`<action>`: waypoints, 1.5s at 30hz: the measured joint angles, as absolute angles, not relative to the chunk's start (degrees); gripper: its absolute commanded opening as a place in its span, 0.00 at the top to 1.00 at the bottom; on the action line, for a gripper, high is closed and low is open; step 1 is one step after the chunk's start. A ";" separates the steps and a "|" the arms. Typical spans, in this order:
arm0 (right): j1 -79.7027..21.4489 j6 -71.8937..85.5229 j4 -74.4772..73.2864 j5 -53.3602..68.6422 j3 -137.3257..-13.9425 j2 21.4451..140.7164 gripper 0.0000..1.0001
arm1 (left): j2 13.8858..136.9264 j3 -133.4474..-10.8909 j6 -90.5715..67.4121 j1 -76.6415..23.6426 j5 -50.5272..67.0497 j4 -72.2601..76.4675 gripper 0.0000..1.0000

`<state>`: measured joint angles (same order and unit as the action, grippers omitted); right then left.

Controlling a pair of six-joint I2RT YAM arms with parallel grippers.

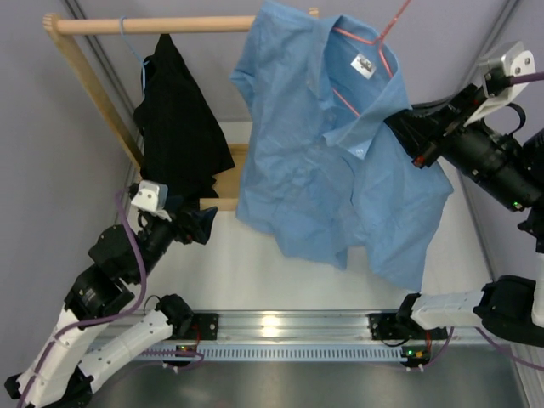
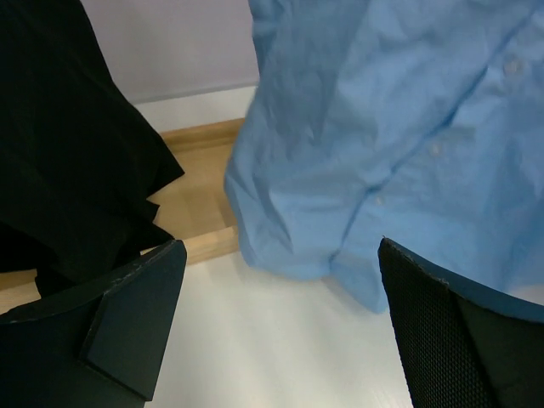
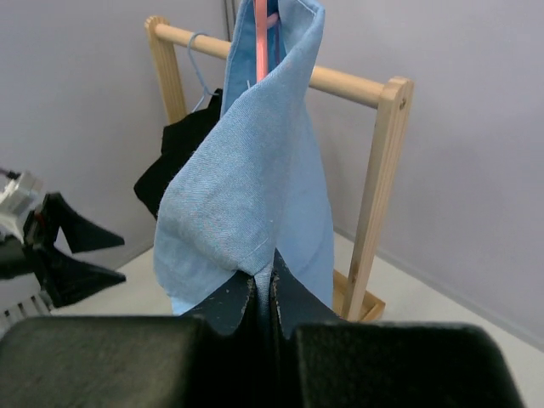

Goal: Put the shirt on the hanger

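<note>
My right fingers (image 3: 253,303) pinch tight on the shirt (image 1: 323,161) at its shoulder, likely to carry it, with its hanger, to the wooden rail. My left fingers (image 2: 127,327) gape wide, empty, near the hem.

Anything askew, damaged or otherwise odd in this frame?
Yes: the shirt hangs lopsided and bunched on the hanger, tugged sideways where the shut right claw pinches its fabric. Nothing looks damaged or spilled.
</note>
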<state>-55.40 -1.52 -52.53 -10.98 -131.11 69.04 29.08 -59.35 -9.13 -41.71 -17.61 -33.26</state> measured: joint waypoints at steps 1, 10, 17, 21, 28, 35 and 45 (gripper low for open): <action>-55.40 -1.65 -51.27 -11.05 -131.76 70.02 1.00 | 26.96 -56.88 -9.39 -41.71 -17.67 -33.12 0.02; -55.40 -3.42 -43.75 -12.12 -133.14 76.18 1.00 | 17.76 -43.55 -12.12 -41.71 -19.59 -33.06 0.02; -55.37 -3.86 -34.61 -11.60 -126.72 75.96 1.00 | 17.43 -42.28 -12.38 -41.71 -18.87 -32.95 0.02; -55.40 -3.62 -28.16 -9.34 -116.86 73.23 1.00 | 15.81 -41.98 -12.38 -41.71 -18.68 -32.91 0.02; -55.40 -3.42 -20.05 -7.35 -97.58 65.52 1.00 | 13.32 -41.63 -12.40 -41.71 -18.20 -32.86 0.02; -55.40 -3.42 -13.47 -7.60 -85.25 60.10 1.00 | 13.26 -41.54 -12.56 -41.71 -16.80 -32.86 0.02; -55.40 -0.67 -8.43 -13.74 -79.11 60.27 1.00 | 13.26 -41.52 -12.60 -41.71 -15.99 -32.86 0.02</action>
